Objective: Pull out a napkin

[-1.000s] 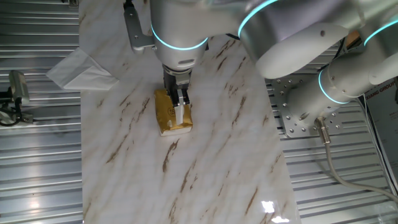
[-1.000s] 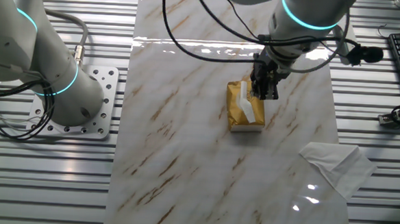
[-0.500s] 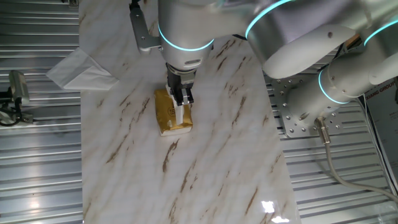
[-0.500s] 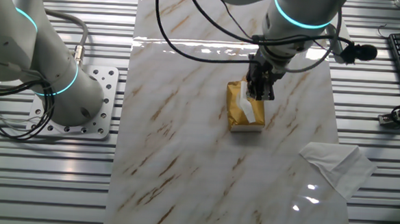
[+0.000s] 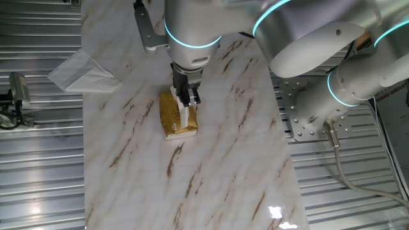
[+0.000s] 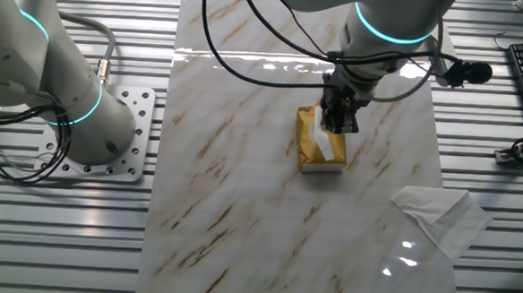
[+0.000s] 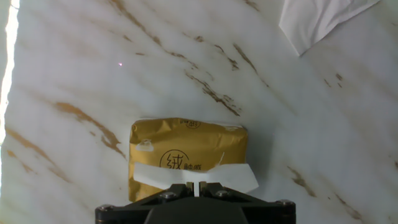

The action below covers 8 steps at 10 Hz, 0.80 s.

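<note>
The gripper sits right over the packet, fingers pointing down at its top. In the hand view the two black finger ends meet w/ only a thin line between them, so they look closed, and a little white bit pokes up right where they meet. I think they're pinching the napkin, but the tips are at the very edge of that view, so I can't be fully sure of the hold.

The napkin shows as a white strip lying across the top of the packet, at the slot. It's thin, soft paper. Very light, no stiffness, bends any way you push it. It will tear if tugged hard or sideways. Best spot to hold looks like the middle of the strip, where it lifts up a bit, not the flat ends. A straight, slow pull up should slide it out.

The packet is small and light too, gold and shiny, flat on the table. Nothing holds it down, so it may lift or skid along w/ the napkin.

Well apart, near the table edge, lies a bigger white paper w/ a pointy fold. Not the one to pull.
</note>
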Each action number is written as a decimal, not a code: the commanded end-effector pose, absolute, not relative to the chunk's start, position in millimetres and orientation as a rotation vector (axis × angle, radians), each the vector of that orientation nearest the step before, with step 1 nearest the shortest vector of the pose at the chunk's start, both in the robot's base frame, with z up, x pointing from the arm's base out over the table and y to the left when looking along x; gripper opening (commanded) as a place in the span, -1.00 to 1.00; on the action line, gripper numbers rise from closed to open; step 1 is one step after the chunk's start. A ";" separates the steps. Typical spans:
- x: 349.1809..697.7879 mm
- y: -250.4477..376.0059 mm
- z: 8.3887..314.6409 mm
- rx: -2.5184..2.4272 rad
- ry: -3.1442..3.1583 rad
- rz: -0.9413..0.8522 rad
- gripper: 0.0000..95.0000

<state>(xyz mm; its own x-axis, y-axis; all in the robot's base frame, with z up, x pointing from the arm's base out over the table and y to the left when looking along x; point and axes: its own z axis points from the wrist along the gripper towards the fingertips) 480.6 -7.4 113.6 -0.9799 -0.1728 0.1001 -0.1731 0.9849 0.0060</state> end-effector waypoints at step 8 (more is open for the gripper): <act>477.6 -9.5 104.7 0.331 -3.070 0.010 1.00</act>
